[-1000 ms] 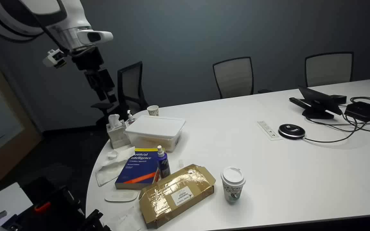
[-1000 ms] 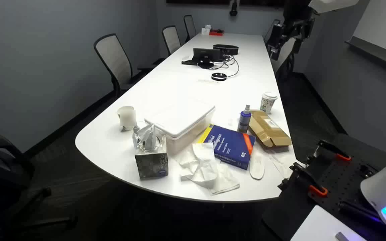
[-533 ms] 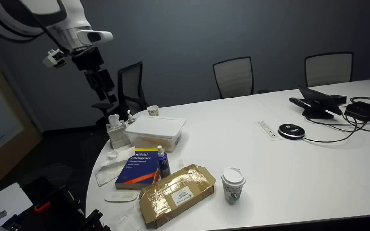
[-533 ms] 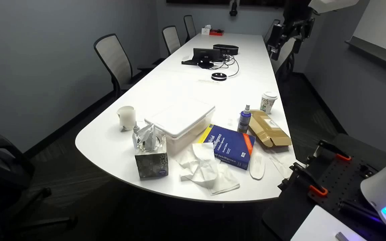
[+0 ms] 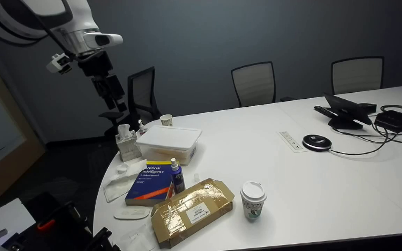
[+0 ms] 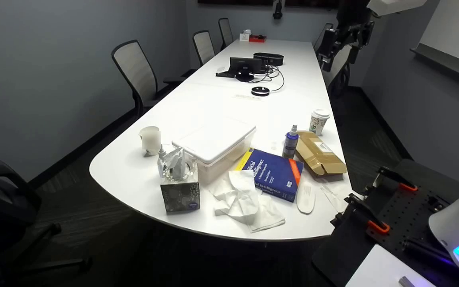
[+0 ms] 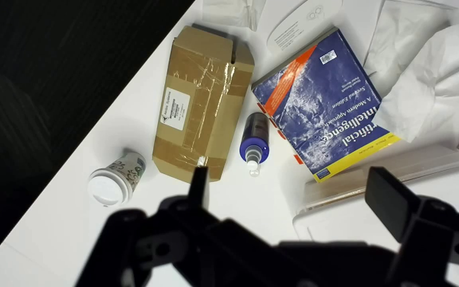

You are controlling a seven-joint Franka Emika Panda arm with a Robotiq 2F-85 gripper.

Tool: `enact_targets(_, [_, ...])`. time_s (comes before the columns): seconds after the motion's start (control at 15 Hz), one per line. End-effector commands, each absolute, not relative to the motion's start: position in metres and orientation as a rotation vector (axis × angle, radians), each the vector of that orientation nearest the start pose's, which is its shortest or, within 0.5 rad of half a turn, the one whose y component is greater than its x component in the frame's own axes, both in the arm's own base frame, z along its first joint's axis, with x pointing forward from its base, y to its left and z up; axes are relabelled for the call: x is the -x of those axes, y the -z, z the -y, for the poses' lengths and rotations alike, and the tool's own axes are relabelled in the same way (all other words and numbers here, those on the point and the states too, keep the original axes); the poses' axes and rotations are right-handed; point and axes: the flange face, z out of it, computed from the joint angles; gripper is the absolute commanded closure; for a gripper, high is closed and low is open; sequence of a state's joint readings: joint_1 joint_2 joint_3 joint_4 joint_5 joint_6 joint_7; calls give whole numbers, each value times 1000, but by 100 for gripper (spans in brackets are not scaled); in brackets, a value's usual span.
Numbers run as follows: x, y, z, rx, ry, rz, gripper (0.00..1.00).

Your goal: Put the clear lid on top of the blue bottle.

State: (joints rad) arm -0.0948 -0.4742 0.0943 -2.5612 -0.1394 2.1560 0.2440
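Near the blue bottle [image 5: 178, 179] sits, seemingly, the clear lid [image 5: 196, 177]

My gripper [image 5: 116, 105] hangs up high, so straight down looks like the roomiest way at the blue bottle [image 5: 178, 180]. In an exterior view the book [image 5: 149, 183] sits just left of it, the cardboard box [image 5: 191, 208] crowds its near-right side, and the white-lidded tub [image 5: 187, 155] blocks low from the far side. The clear lid [image 5: 196, 177] is easier tbh, open table [image 5: 236, 153] to its right.
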Motion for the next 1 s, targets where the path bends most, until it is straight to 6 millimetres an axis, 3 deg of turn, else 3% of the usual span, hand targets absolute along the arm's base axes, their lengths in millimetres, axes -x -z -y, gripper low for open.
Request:
enact_targets(0.0, [-407, -436, 14, 3270, 136, -322, 0])
enact_targets(0.33, [-473, -435, 64, 3246, 202, -376, 0])
enact_targets(0.47, [-507, -420, 86, 3221, 243, -407, 0])
enact_targets(0.67, [-552, -377, 110, 3194, 269, -464, 0])
enact_targets(0.93, [-597, -303, 109, 3145, 195, -514, 0])
